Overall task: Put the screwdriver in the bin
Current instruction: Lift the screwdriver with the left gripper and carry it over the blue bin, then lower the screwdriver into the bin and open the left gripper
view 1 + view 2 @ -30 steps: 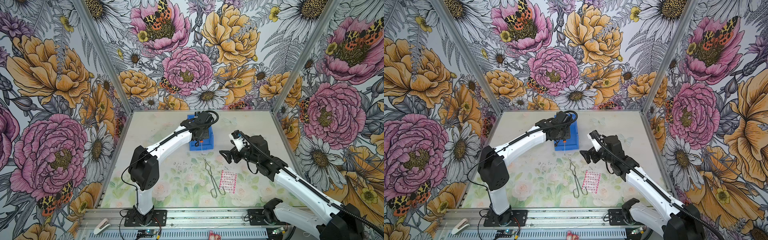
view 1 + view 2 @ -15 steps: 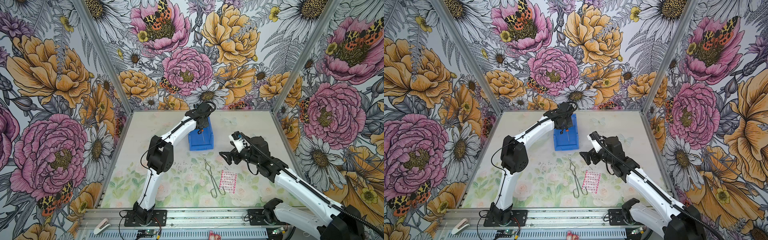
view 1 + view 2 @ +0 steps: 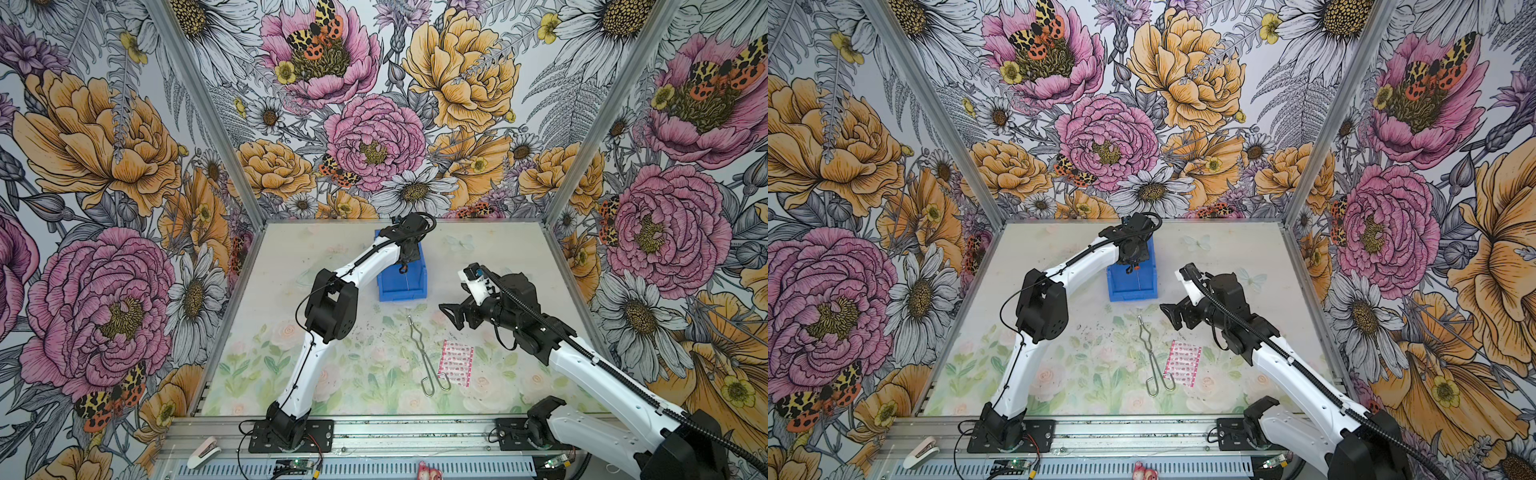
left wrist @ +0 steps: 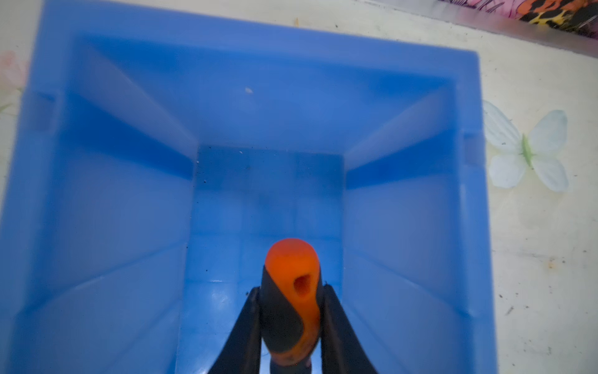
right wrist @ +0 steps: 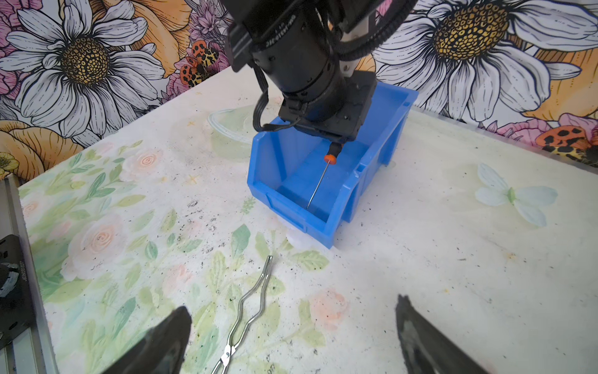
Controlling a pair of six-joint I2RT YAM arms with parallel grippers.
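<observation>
The blue bin [image 3: 401, 294] [image 3: 1133, 294] stands at the back middle of the table, its low end facing the front. My left gripper [image 3: 405, 262] [image 4: 291, 288] hangs over the bin's rear part, shut on the orange-and-black handle of the screwdriver [image 4: 293, 275]. In the right wrist view the screwdriver's thin shaft [image 5: 318, 183] slants down inside the bin [image 5: 284, 207] toward the low end; whether its tip touches the floor I cannot tell. My right gripper [image 3: 451, 316] [image 5: 293, 304] hovers open and empty to the right of the bin's front.
Wire tongs [image 3: 424, 357] [image 5: 249, 298] lie on the table in front of the bin, with a pink patterned packet [image 3: 456, 362] just to their right. Floral walls close in the back and both sides. A metal rail runs along the front edge.
My left arm has carried the screwdriver from over the bin's front end back over its rear part, with its elbow swung forward and up. The right arm has stayed still.
</observation>
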